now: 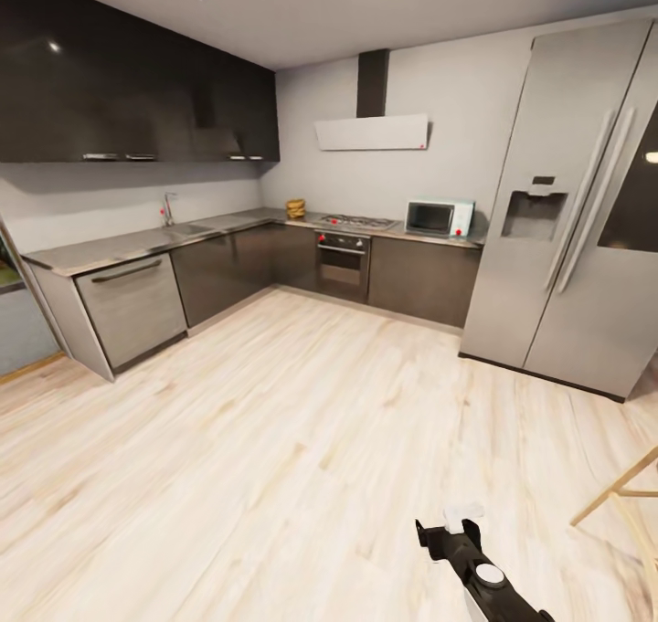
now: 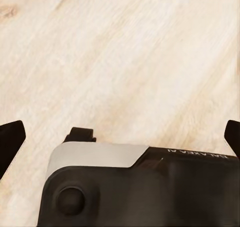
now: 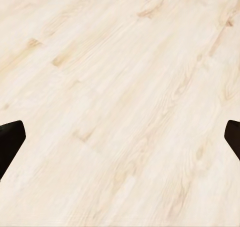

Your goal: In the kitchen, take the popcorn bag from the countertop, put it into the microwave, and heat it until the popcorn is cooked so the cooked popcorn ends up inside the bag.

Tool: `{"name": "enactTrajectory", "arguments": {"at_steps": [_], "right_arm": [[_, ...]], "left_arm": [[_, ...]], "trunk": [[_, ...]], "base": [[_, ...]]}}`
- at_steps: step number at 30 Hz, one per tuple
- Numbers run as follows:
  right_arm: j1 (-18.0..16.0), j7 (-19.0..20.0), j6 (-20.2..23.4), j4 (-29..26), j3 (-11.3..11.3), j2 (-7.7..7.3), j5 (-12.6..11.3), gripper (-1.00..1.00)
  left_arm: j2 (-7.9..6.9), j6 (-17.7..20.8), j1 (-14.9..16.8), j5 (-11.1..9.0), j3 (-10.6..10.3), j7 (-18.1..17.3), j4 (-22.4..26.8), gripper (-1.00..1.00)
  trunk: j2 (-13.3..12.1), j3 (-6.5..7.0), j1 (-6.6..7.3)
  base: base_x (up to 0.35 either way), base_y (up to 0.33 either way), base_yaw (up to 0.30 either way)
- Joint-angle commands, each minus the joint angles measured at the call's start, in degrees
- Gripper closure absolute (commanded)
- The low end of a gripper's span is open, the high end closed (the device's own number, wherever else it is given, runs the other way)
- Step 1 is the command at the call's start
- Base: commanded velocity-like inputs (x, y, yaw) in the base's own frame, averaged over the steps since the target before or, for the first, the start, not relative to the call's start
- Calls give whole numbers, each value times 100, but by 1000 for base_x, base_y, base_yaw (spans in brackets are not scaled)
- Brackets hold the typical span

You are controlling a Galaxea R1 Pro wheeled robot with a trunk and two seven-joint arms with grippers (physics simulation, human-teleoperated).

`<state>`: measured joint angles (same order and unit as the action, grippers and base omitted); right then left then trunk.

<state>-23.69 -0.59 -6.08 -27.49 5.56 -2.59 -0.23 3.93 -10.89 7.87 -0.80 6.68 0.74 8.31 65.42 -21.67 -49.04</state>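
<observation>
Judging by the kitchen, nothing is done: the popcorn bag point(image 1: 295, 208) and microwave point(image 1: 440, 216) are seen far beyond the right gripper point(image 3: 120, 137), spread wide, empty; left likewise.

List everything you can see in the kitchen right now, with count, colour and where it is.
microwave: one, mint-blue, on the countertop beside the fridge
popcorn bag: one, tan, on the counter left of the hob
hob: one, steel, above the oven
oven: one, steel, under the hob
hood: one, white, on the back wall
fridge: one, silver, at right
upper cabinets: dark, left wall
floor: pale wood
right tool: black fingertips spread apart, over the floor
left tool: black fingertips spread apart, over the floor
</observation>
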Motion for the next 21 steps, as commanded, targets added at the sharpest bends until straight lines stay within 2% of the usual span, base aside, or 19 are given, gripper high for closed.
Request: {"name": "enactTrajectory", "arguments": {"at_steps": [1, 21], "right_arm": [[-4, -8, -16, 2, 24, -5, -3, -100], [0, -2, -14, -28, 24, -5, -3, -100]], "left_arm": [[3, -19, 4, -8, 26, 4, -5, -100], [-6, -19, 4, -8, 26, -1, -4, -100]], "trunk": [[-39, 12, 19], [-79, 30, 41]], "base": [[344, 0, 0], [349, -8, 0]]}}
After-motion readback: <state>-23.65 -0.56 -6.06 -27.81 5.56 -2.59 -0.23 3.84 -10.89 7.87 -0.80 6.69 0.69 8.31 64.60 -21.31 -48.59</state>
